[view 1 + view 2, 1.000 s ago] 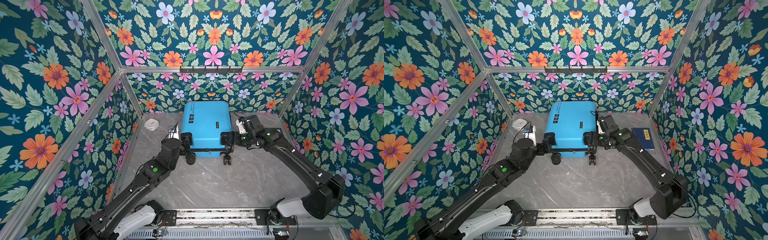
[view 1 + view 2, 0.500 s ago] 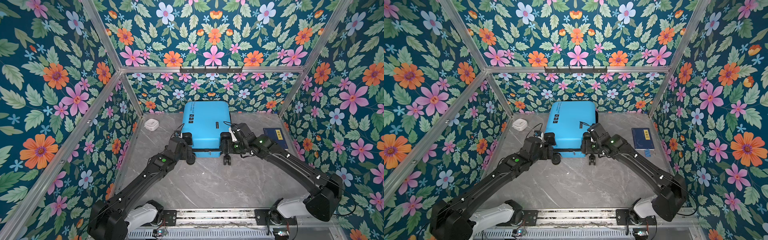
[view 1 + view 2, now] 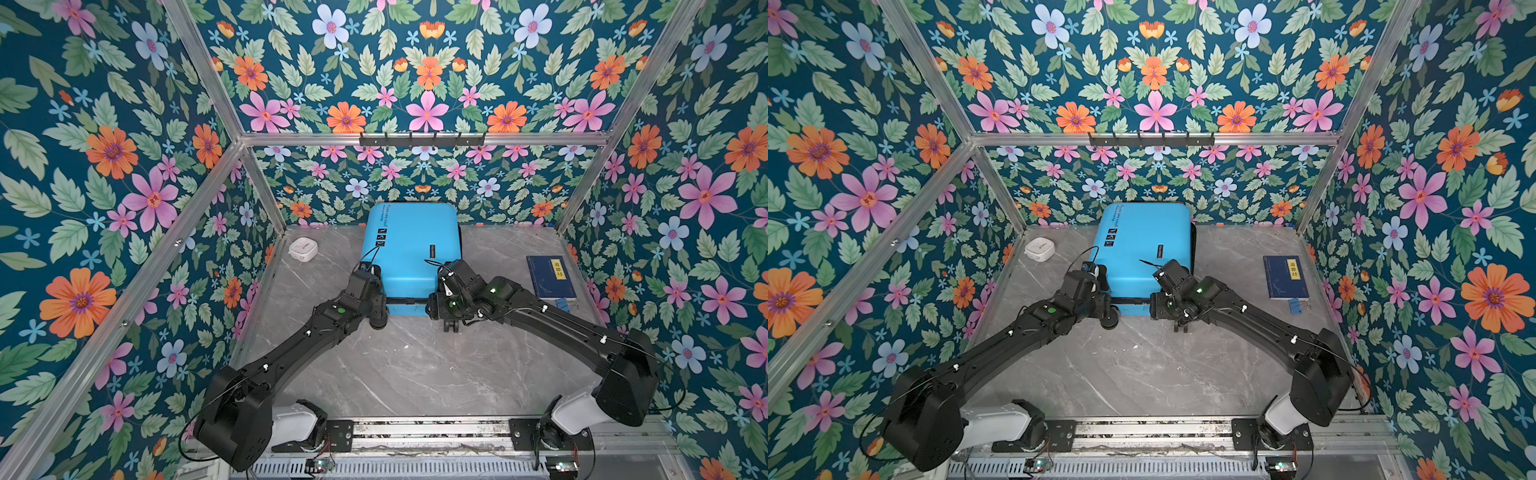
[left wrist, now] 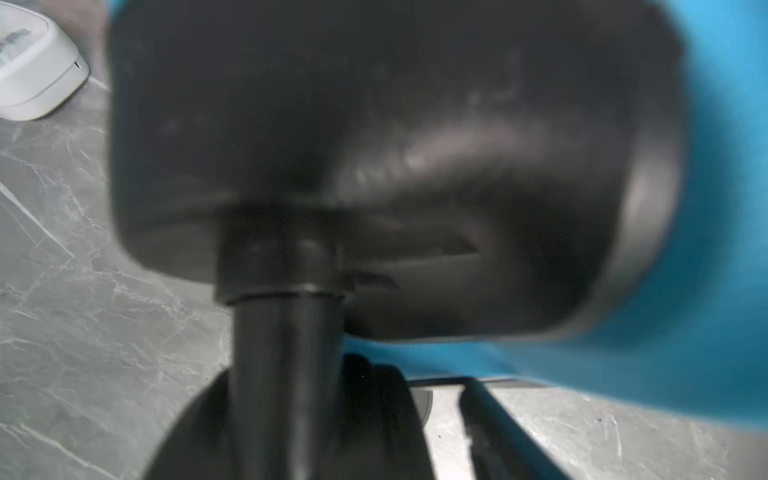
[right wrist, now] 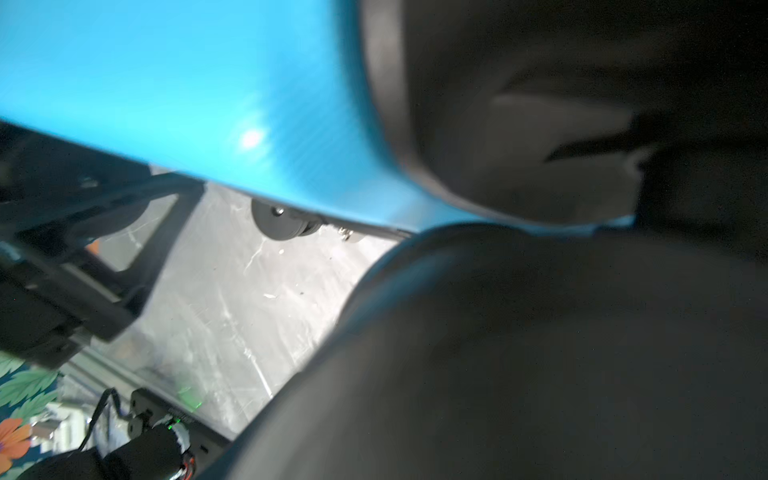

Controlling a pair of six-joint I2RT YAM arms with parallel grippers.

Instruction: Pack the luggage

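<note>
L gripper (image 3: 379,308), R gripper (image 3: 434,305): luggage (image 3: 411,249) near-edge corners, prob.

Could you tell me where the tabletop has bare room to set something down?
The tabletop is bare in front of the suitcase, and between suitcase and blue book. Crowded at the suitcase's near corners, around the left gripper and right gripper.

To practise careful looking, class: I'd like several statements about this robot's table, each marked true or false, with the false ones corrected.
1. The luggage lies at the back middle of the table. True.
2. The blue book rests on the luggage. False: it lies on the table, apart from the luggage, to its right.
3. A white box sits left of the luggage. True.
4. The luggage's wheels point to the back wall. False: they are at its near end.
</note>
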